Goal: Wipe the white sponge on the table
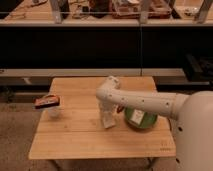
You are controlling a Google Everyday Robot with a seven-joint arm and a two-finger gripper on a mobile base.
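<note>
My arm reaches from the lower right over the light wooden table [75, 142]. Its gripper [106, 119] points down at the middle of the tabletop. A small pale pad, the white sponge [109, 124], shows at the gripper's tip, pressed against the wood, and the gripper is part open around it. The gripper's body hides most of the sponge.
A green plate [140, 118] lies on the table just right of the gripper, close to my forearm. An orange-and-dark packet [47, 101] rests on a small clear cup [54, 111] near the left edge. A long dark counter [100, 22] with clutter runs behind the table.
</note>
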